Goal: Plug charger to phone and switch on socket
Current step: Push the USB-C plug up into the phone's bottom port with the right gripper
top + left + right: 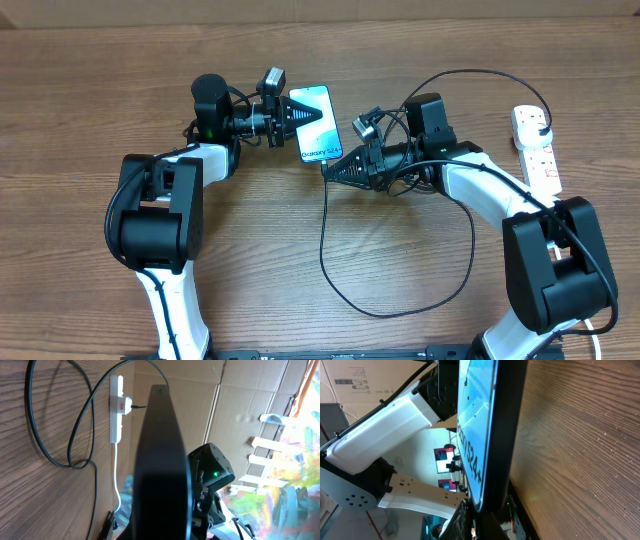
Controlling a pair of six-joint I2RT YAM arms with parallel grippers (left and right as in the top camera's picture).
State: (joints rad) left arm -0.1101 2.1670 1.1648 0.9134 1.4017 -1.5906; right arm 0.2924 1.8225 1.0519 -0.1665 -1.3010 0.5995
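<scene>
Fingers of the left gripper [316, 114] clamp the far half of the slim black-edged phone with the bright blue-white screen [326, 142], reaching in from its left. The phone's long axis runs far-to-near, its near end slanting right; we judge the port sits there. Just beside that end: right gripper [330, 168]. The long thin black charger cable [324, 240] ends at its fingertips, so we read them as pinched on the connector, itself hidden. Insertion must follow the phone's axis. Well right of the phone, the white elongated power strip [537, 150] carries the white plug [541, 127]; right arm nearer.
</scene>
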